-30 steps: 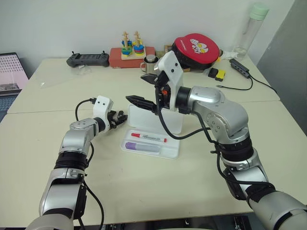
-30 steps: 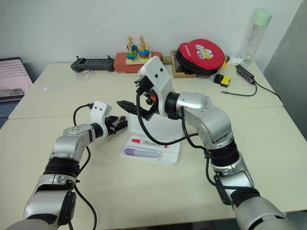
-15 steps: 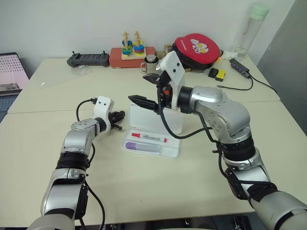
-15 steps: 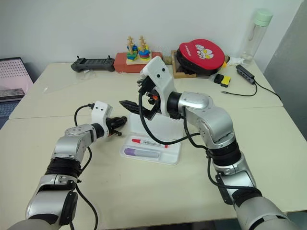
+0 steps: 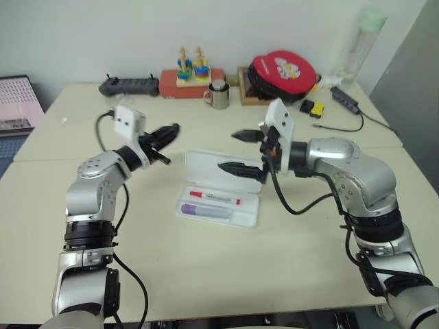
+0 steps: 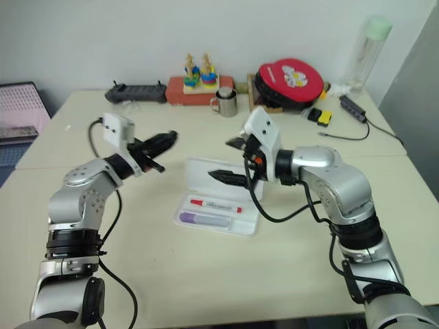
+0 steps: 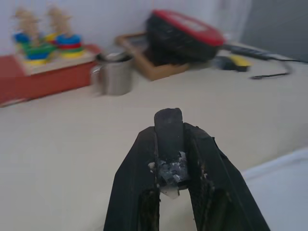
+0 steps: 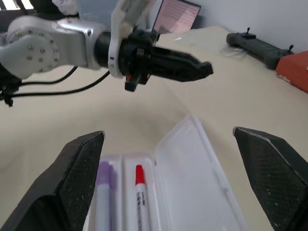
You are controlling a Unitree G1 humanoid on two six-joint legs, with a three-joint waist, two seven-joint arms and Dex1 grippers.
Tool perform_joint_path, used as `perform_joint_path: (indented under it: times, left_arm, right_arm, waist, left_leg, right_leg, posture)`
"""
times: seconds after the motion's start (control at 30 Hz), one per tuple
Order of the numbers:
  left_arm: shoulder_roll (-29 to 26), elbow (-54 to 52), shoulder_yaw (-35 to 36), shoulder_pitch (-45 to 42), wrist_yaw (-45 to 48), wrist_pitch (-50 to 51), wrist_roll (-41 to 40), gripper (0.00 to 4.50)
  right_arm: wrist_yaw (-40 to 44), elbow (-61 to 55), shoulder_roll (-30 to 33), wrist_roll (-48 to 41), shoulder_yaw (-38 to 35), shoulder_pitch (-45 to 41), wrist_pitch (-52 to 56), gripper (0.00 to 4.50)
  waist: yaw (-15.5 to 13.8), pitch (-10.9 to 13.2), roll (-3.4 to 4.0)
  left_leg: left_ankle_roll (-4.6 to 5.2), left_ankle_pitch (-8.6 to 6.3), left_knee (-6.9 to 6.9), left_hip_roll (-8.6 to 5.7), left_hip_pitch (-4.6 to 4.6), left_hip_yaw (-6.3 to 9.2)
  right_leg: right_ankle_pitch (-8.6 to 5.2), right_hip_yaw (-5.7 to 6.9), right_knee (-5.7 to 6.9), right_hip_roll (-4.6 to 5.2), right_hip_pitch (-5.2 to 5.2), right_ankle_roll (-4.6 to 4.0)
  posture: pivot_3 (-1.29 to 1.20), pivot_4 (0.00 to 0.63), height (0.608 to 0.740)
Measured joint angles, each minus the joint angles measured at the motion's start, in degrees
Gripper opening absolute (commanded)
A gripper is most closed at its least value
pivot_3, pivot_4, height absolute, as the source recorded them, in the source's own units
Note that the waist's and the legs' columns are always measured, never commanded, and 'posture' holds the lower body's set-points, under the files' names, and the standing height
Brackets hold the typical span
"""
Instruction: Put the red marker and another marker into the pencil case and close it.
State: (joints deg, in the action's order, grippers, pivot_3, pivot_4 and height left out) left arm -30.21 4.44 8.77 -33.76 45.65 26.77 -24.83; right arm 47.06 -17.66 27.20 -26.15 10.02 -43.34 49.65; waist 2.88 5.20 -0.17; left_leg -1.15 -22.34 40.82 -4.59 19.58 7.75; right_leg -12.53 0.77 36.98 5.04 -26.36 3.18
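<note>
Markers (image 5: 211,204) lie inside the open pencil case (image 5: 219,185), awaiting closing; left pincer (image 5: 167,131) pinched together, right pincer (image 5: 238,152) spread wide.

The right arm's lower finger (image 5: 236,168) covers part of the pencil case (image 5: 206,164) lid. The printing on the red marker (image 5: 214,198) is too small to read.
</note>
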Motion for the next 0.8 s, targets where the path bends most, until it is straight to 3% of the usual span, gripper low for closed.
perform_joint_path:
  times: [0.1, 0.23, 0.43, 0.63, 0.8]
  left_arm:
    - [-1.46, -6.41, -3.46, 0.27, 4.97, 2.49, -2.54, 0.44]
    - [-4.22, -13.11, -13.38, 3.65, 14.25, 5.43, -3.56, 0.44]
    - [-5.65, -11.44, -23.19, 5.10, 21.39, 1.25, 1.99, 0.44]
    - [-5.33, -5.44, -27.15, 4.84, 21.42, -4.66, 9.21, 0.44]
    - [-1.75, -2.86, -28.75, 4.79, 21.38, -7.38, 11.07, 0.44]
  right_arm:
    - [2.19, -3.34, 4.06, -1.64, -0.06, 1.79, 0.55, 4.50]
    - [4.36, -6.12, 9.49, -3.16, -0.35, 5.64, 2.14, 4.50]
    - [4.89, -9.18, 12.93, -4.36, -0.46, 8.49, 3.13, 4.50]
    - [4.00, -10.05, 14.59, -4.30, -0.45, 10.43, 3.43, 4.50]
    - [3.51, -10.35, 14.66, -4.30, -0.41, 10.74, 3.43, 4.50]
  waist:
    - [0.35, -0.99, -0.10]
    - [-0.06, -1.76, -0.07]
    - [-1.27, -2.07, -0.06]
    - [-1.64, -2.20, -0.07]
    - [-1.79, -2.27, -0.07]
  left_leg:
    - [0.00, 0.00, -0.10, -0.04, -0.05, -0.01]
    - [0.01, 0.00, -0.21, -0.05, -0.63, -0.04]
    - [0.01, 0.00, -0.20, 0.07, -0.79, -0.07]
    - [0.01, 0.00, -0.14, 0.02, -0.75, -0.06]
    - [0.01, 0.00, -0.12, 0.01, -0.76, -0.06]
  right_leg:
    - [0.00, -0.06, -0.02, 0.03, 0.16, 0.01]
    - [0.01, -0.14, -0.02, 0.00, 0.64, 0.02]
    - [0.01, -0.16, 0.02, -0.14, 0.78, 0.01]
    - [0.01, -0.15, -0.02, -0.10, 0.79, 0.02]
    - [0.01, -0.15, -0.01, -0.09, 0.81, 0.02]
  posture:
    - [0.00, 0.000, 0.740]
    - [0.00, 0.000, 0.740]
    - [0.00, 0.000, 0.740]
    - [0.00, 0.000, 0.740]
    - [0.00, 0.000, 0.740]
